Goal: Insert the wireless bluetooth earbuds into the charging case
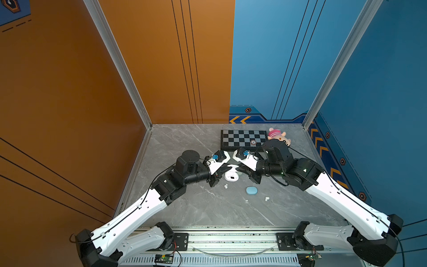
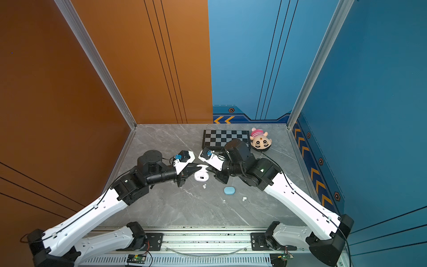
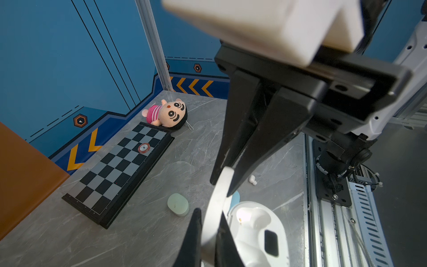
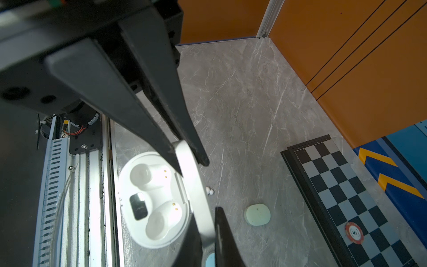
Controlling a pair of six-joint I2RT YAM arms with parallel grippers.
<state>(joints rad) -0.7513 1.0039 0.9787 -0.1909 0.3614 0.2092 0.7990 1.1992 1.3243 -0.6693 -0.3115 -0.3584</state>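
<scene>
Two grippers are pinching one lid (image 4: 195, 182) at once: the left gripper (image 4: 191, 167) is clamping narrow across one end of it and the right gripper (image 4: 206, 216) is clamping narrow across the other. The white case (image 1: 231, 176) is hanging open above mid-table, held up by its lid. Both sockets (image 4: 142, 173) are showing empty, with their gold contacts bare, and neither gripper is carrying a bud.

Taking 12 o'clock as the back wall in both top views, the nearest white buds (image 1: 225, 186) are showing just beside the case at its 7 o'clock. More buds (image 1: 336, 198) are lying well apart, between 3 and 4 o'clock, beyond the shut blue case (image 1: 251, 190) at 4 o'clock.

The step in hand is looking like a two-handed hold on the lid, readying one arm for fetching. Doing it well is calling for a light, steady pinch from whichever gripper is staying, holding the case up rather than levering the hinge backward. The other should be letting go slowly, lifting straight off so the case is not swinging. The right arm is the one about to let go, so it is seeming the better fetcher. Such small, rounded buds are likely to squirt from the tips, so a low, centred pinch is mattering, as is matching each bud to its own socket
</scene>
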